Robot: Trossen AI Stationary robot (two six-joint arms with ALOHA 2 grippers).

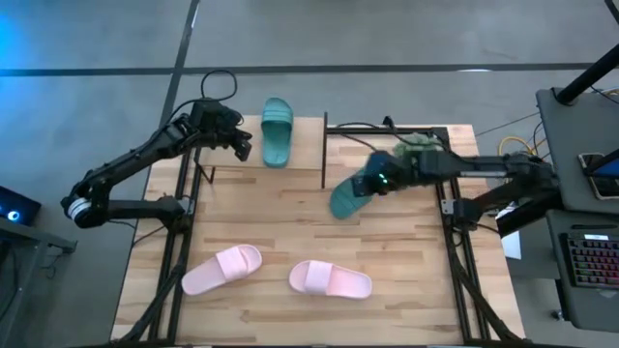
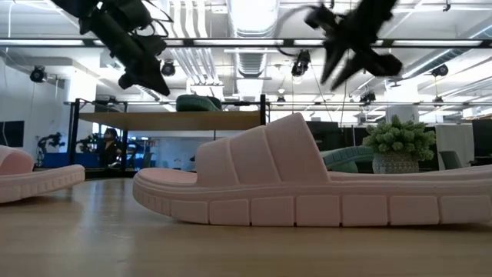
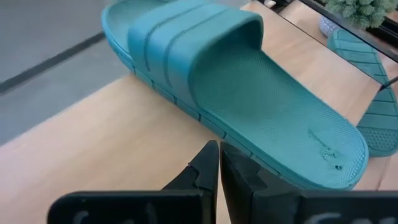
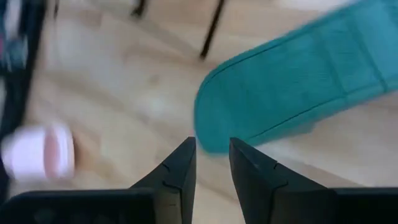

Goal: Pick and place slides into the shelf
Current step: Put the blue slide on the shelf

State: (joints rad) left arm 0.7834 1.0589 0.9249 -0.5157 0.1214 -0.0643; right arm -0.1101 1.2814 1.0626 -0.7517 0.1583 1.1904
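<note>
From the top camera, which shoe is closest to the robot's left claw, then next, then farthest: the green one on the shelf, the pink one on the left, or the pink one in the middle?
From the left gripper:
1. Green slide on the shelf, right beside it.
2. Left pink slide, near the table's front.
3. Middle pink slide, front and further right.

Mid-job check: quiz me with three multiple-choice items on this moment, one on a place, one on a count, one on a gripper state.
1. Where does the teal slide near the left gripper lie?
A. on the shelf top
B. on the floor
C. beside a pink slide

2. How many pink slides lie on the table?
A. one
B. two
C. four

3. The left gripper is:
A. shut, empty
B. wide open
C. gripping a pink slide

Answers: 1 A, it rests on the shelf board; 2 B, one and another at the front; 3 A, fingers meet.
</note>
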